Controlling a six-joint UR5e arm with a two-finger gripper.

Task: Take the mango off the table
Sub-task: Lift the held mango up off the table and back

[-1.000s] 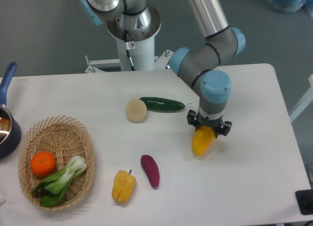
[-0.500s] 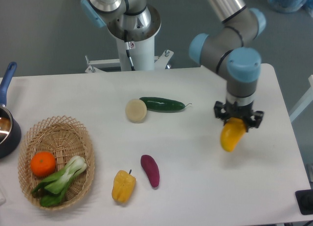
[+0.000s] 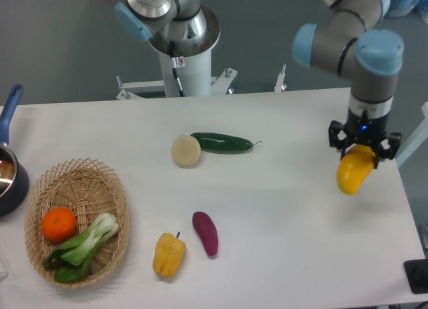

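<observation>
Yellow bell pepper (image 3: 168, 254) and purple sweet potato (image 3: 206, 233) lie near the tabletop's (image 3: 287, 255) front edge, well apart from the work. Farther back, near the right edge, the end effector (image 3: 363, 150) is closed around the upper end of the mango (image 3: 354, 171), which seems to hang clear of the surface. The pick looks essentially done; what remains is a steady hold. The right edge is close; open room lies leftward.
</observation>
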